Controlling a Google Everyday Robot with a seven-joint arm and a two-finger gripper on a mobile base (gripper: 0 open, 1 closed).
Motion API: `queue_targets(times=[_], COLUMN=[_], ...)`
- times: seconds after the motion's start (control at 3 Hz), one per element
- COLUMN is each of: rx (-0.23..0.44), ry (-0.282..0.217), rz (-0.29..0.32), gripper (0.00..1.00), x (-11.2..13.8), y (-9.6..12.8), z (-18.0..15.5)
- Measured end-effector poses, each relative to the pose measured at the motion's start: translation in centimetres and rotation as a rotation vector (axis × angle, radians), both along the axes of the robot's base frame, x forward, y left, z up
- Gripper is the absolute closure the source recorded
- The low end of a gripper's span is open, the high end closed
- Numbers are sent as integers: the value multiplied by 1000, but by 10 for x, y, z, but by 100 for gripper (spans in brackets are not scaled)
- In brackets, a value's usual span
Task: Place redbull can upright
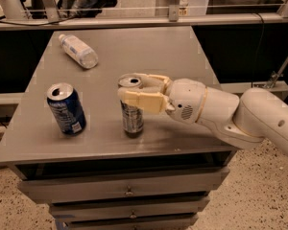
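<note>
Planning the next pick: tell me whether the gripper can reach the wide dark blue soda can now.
Probably yes, once freed. The gripper is shut on the slim silver can with blue patches; the wide dark blue soda can stands upright beside it, with only bare grey table top between.

Blue soda can (66,108) upright on grey table (149,51); clear bottle (78,51) lying behind.

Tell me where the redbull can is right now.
In the camera view, the redbull can stands upright near the middle of the table's front edge, right of the blue soda can. The gripper is closed around its upper part.
</note>
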State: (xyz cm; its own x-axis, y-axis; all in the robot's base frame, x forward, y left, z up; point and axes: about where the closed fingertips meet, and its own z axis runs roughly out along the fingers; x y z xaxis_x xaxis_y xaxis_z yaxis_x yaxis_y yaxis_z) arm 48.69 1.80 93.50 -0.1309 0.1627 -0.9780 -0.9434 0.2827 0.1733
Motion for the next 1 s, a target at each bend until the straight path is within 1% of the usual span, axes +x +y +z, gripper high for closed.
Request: queue_targets(times=[0.33, 0.67, 1.0], rx=[8, 9, 5], ry=[-48, -97, -130], rz=[-10, -14, -14], gripper=[84, 60, 36], x=[-5, -10, -13], y=[-1, -2, -2], z=[-1, 0, 1])
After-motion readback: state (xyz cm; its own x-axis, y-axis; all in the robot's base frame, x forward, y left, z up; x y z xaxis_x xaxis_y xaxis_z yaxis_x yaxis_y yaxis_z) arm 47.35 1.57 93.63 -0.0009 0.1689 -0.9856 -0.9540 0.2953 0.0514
